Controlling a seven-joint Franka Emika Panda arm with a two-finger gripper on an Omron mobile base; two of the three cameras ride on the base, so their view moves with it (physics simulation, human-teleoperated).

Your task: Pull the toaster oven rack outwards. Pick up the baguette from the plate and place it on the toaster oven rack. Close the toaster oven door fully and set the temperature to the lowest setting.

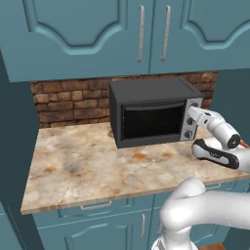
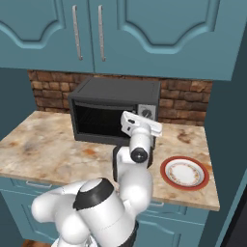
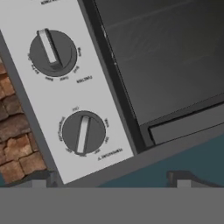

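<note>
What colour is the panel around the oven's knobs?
Silver-grey panel, with dark knobs; clearest in the hand view.

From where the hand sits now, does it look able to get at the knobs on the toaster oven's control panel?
Probably yes. The hand is open and right at the silver control panel, with two knobs close ahead in the hand view. Nothing stands between them, and the toaster oven door looks shut.

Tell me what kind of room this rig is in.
A kitchen, rendered rather than real. A black toaster oven sits on a marbled stone counter against a brick backsplash, with teal cabinets above and below. A red-rimmed plate lies on the counter to the oven's right.
</note>
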